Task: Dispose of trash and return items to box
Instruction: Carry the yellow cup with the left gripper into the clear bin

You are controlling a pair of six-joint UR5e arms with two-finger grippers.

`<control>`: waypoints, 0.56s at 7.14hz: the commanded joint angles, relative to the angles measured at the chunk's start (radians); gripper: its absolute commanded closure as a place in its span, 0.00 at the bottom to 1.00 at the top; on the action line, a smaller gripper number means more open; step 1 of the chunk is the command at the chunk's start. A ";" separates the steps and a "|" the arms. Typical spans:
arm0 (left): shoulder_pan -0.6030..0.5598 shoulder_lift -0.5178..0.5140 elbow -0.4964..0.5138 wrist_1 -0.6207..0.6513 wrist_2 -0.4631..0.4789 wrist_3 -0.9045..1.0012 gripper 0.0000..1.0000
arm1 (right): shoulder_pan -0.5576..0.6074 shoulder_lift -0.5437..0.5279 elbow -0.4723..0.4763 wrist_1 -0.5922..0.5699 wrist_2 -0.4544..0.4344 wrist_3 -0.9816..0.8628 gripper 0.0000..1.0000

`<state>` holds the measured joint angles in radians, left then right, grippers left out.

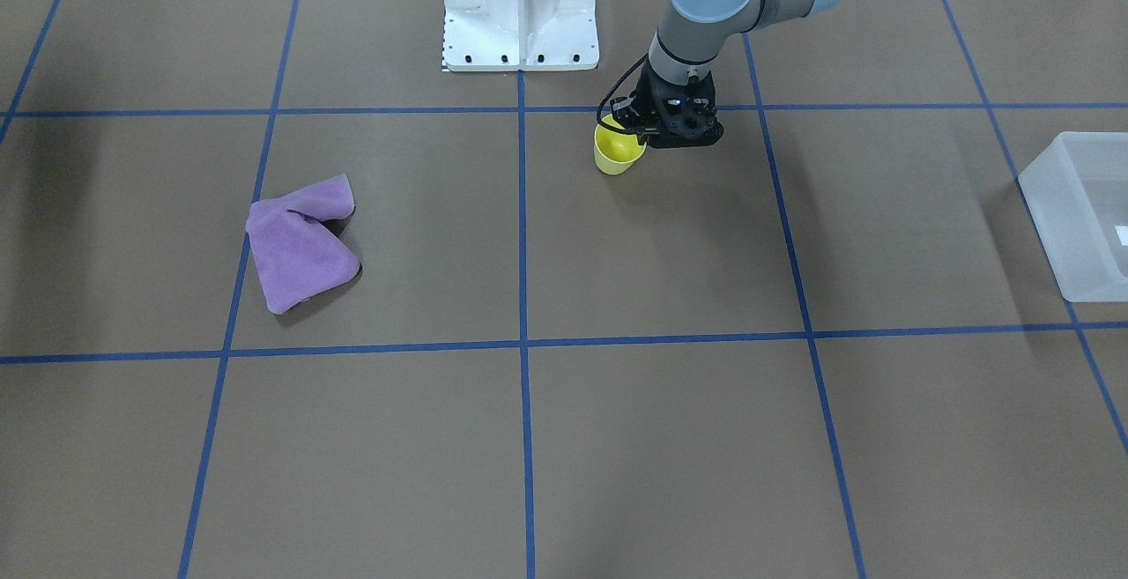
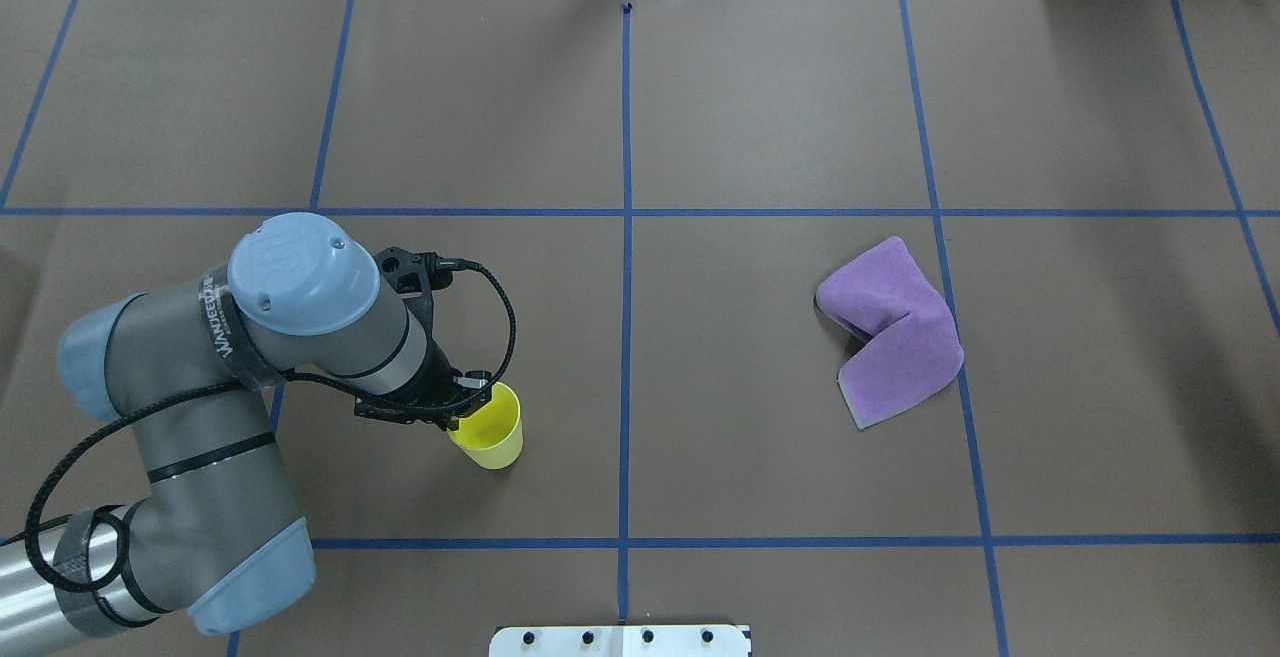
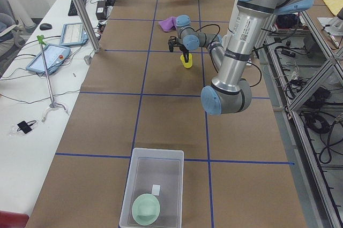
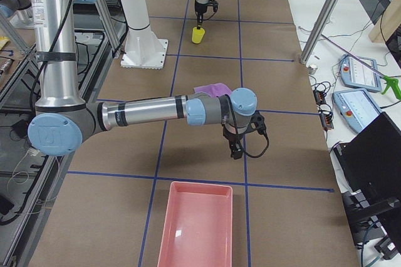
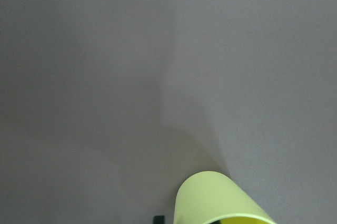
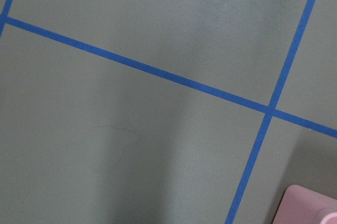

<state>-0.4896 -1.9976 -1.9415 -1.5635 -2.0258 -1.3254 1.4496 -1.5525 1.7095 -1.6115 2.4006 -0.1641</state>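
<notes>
- The frosted bin (image 1: 1053, 226) lies well apart, out on the left arm's side, with the sage bowl (image 3: 146, 209) inside.
- The left gripper (image 2: 447, 415) hangs at the cup's rim; its jaws are hidden, so their state cannot be told.
- The yellow cup (image 2: 490, 429) stands upright, just right of it.

The yellow cup (image 2: 490, 432) stood upright, mouth open, well apart from the frosted box (image 3: 161, 166). Inside that box sat the sage-green bowl (image 3: 146, 210), near one end and right way up.
</notes>
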 commanded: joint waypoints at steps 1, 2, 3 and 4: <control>-0.048 0.044 -0.115 0.016 -0.019 0.002 1.00 | 0.000 0.003 0.002 0.001 0.000 0.000 0.00; -0.126 0.101 -0.172 0.014 -0.098 0.014 1.00 | 0.000 0.005 0.004 0.001 -0.001 0.000 0.00; -0.238 0.168 -0.215 0.014 -0.194 0.088 1.00 | 0.000 0.006 0.004 0.001 -0.001 0.000 0.00; -0.353 0.250 -0.229 0.016 -0.268 0.233 1.00 | 0.000 0.006 0.004 0.001 -0.001 0.000 0.00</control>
<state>-0.7060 -1.8415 -2.1349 -1.5493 -2.1950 -1.2297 1.4496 -1.5472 1.7131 -1.6108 2.3994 -0.1641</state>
